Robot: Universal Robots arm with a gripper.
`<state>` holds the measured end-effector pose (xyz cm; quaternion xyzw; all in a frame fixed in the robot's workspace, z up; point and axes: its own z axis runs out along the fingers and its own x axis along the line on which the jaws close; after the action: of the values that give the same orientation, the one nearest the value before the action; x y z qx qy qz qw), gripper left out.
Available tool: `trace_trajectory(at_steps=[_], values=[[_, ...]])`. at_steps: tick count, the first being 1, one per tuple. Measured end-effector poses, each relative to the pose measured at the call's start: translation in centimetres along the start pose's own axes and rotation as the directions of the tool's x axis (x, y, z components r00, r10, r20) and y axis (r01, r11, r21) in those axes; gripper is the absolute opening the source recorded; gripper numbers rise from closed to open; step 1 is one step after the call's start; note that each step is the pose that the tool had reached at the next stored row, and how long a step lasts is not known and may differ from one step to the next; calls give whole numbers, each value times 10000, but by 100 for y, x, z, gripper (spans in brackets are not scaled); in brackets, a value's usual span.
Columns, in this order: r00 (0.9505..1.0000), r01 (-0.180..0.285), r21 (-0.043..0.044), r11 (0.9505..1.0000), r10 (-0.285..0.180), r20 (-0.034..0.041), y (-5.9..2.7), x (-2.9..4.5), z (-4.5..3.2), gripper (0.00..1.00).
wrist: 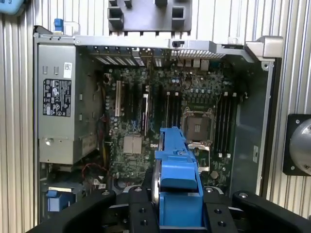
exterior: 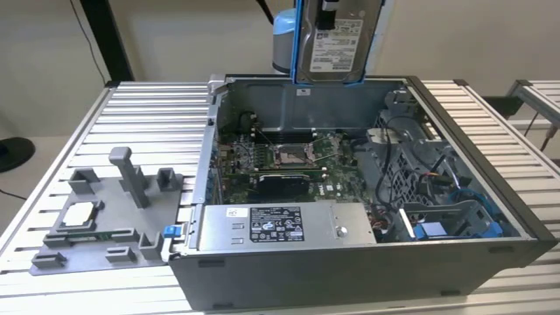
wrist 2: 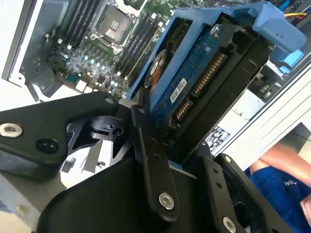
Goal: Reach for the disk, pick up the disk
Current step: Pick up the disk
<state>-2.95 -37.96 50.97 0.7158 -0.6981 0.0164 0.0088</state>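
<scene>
No print can be read, though several surfaces carry it. In the exterior view the disk, held upright above the open computer case, shows a white label with rows of dark print and barcode-like bars, too fine to make out. The grey power supply box at the case's near side bears a dark label and a small white sticker beside it; the same two labels appear in the first wrist view, their lines illegible. In the second wrist view a small white sticker sits on the disk's blue circuit board, its characters too small to tell.
</scene>
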Motion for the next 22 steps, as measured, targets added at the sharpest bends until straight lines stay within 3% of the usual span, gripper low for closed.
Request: trace_trajectory(at_steps=[22], values=[[10000,18,1,10000,-18,0,-753,92,11,0]])
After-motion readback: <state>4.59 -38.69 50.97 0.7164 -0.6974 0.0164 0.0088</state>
